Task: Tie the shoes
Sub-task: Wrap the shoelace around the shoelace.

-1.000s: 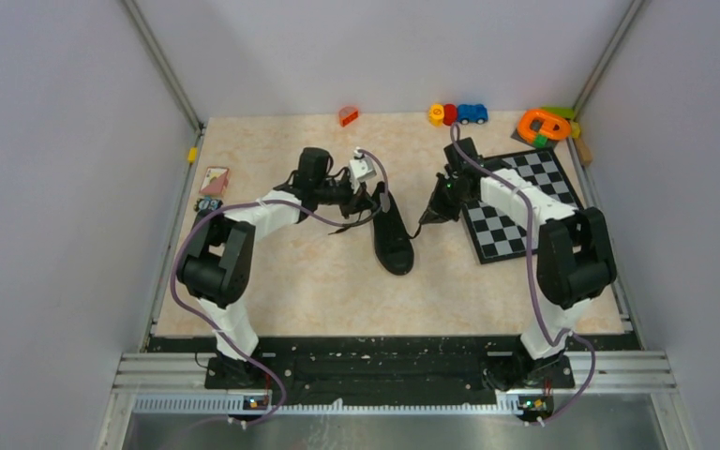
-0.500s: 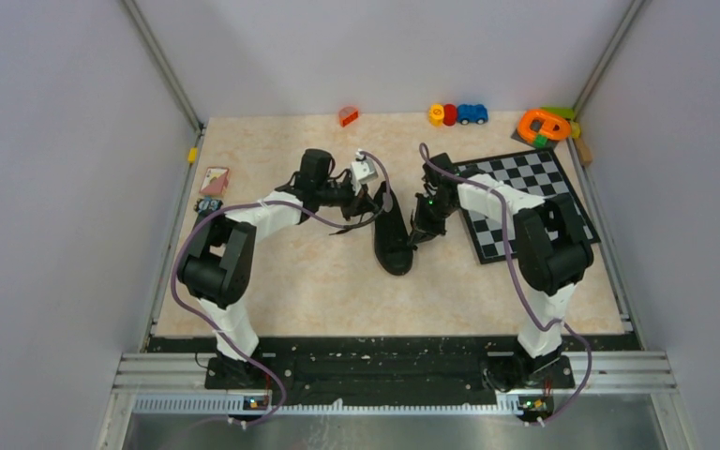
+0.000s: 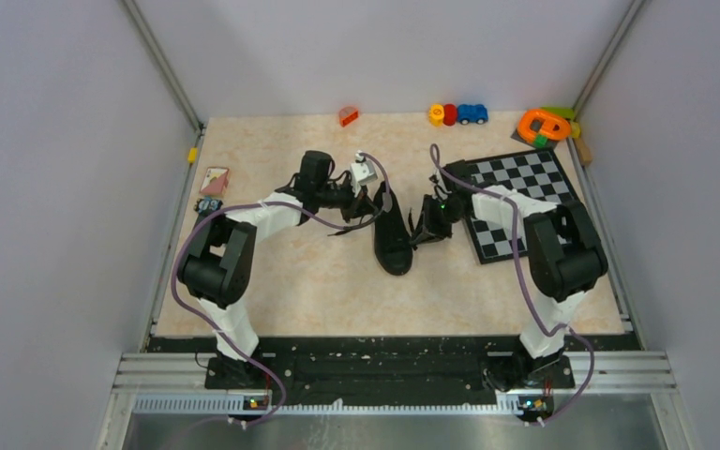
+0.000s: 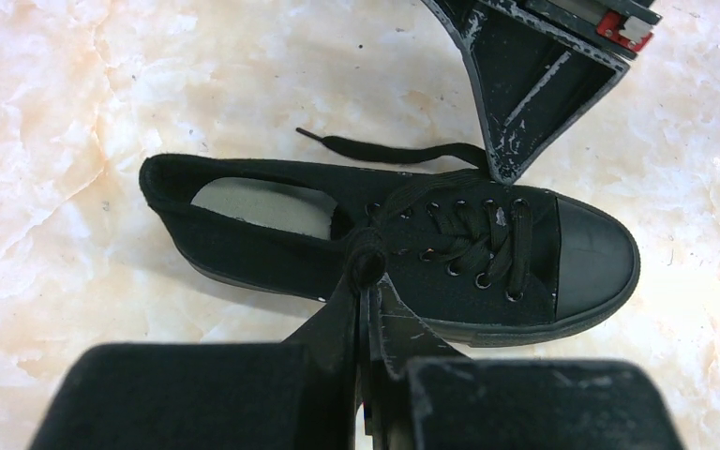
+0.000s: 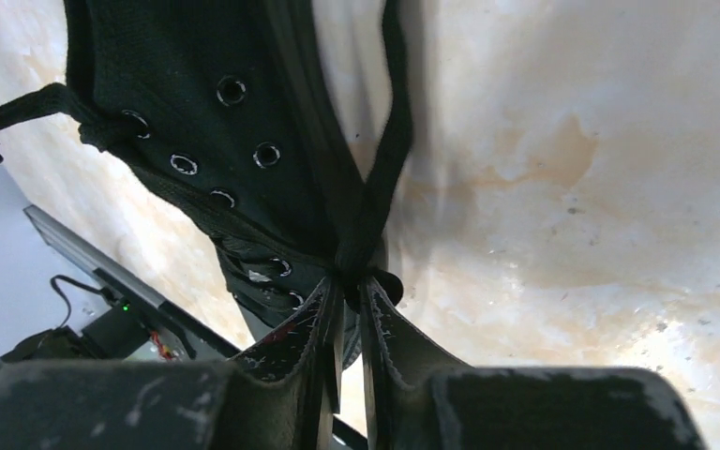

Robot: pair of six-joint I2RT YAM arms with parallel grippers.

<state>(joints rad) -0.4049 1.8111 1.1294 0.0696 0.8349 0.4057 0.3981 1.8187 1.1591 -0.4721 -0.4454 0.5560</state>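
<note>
Marbled beige tabletop, with the black sneaker lying on it right between the two sets of fingers. Left gripper has its fingers pressed together on a lace right at the tips, by the tongue. Right gripper is nearly closed, just a sliver of gap, pinching the other lace, which runs away from its tips along the shoe's side.

The sneaker is black, laces too, with a grey insole. The table under it is pale peach marble. At the sneaker's three o'clock lies a chessboard in black-and-white checks.
</note>
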